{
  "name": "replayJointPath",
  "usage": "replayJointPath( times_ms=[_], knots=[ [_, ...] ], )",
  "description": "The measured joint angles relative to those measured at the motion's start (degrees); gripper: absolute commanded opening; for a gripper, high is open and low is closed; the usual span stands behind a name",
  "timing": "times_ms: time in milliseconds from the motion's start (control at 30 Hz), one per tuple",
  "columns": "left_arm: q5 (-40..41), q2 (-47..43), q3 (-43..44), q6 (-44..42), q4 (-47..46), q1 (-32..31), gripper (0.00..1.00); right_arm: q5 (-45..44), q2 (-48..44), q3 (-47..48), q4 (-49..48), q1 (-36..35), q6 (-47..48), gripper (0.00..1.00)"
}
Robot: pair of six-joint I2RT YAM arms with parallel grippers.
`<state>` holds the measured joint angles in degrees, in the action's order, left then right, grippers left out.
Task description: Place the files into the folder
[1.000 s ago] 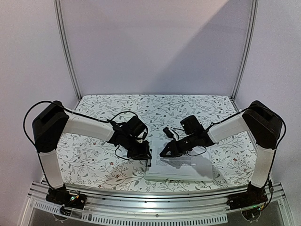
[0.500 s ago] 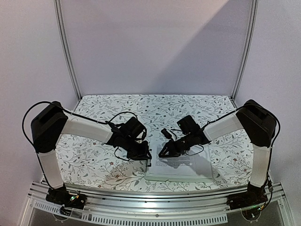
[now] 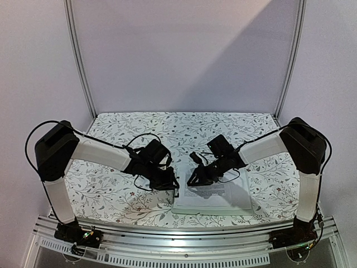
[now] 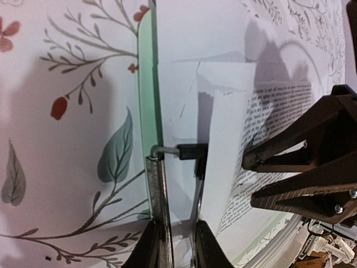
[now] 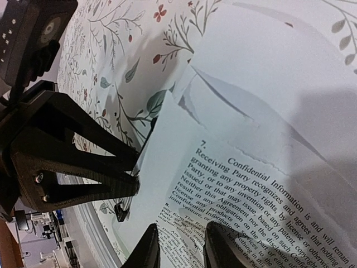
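- left gripper point(image 4: 176, 237): jaws closed down on the metal lever of the clip point(image 4: 187, 151); lever runs straight out between the two fingers, dark clip body just past the tips
- the clip sits on the left short edge of the folder point(image 4: 146, 84), so the folder starts right at the left fingertips and stretches away from them, to the right in the top view
- right gripper point(image 5: 181, 240): jaws drawn close over the printed sheet point(image 5: 251, 184), text side up; paper lies beneath the two fingers, a narrow gap of paper showing between them
- the sheet's clip-side end is lifted and bowed off the stack; the rest slopes down onto the pile
- right fingertips are just beside the clip and nearly tip to tip with the left gripper, but not touching it
- blank white sheets point(image 5: 312, 72) lie flat under the printed one, on the folder, edges not squared, one corner poking past another
- folder: flat on the floral tablecloth point(image 3: 111, 184), near the front edge, centre to right of centre, between the two arms
- folder's long axis runs left-right across the table; clip end points at the left arm, far short edge sits under the right forearm
- printed sheet's long axis follows the folder's; heading line "7. Confidential Information" readable in the right wrist view
- pale green shows only as a thin strip along the folder's rim beside the paper
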<state>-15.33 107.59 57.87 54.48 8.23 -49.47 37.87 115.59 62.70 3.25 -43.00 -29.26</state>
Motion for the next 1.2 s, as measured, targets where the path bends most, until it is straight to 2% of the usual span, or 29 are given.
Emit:
replayJointPath(
  times_ms=[500, 867, 1200],
  knots=[
    [-0.4, 0.0, -0.2, 0.1, -0.3, 0.2, 0.00, -2.8, -1.5, 1.3, 7.2, -0.1, 0.0, 0.28],
    [-0.8, 0.0, -0.3, 0.1, -0.6, 0.3, 0.00, -3.1, 0.1, 5.7, 12.8, -0.5, -0.4, 0.28],
    [-0.9, 0.0, -0.3, 0.0, -0.6, 0.3, 0.00, -3.1, 1.2, 7.5, 13.7, -0.8, -1.4, 0.28]
  ],
)
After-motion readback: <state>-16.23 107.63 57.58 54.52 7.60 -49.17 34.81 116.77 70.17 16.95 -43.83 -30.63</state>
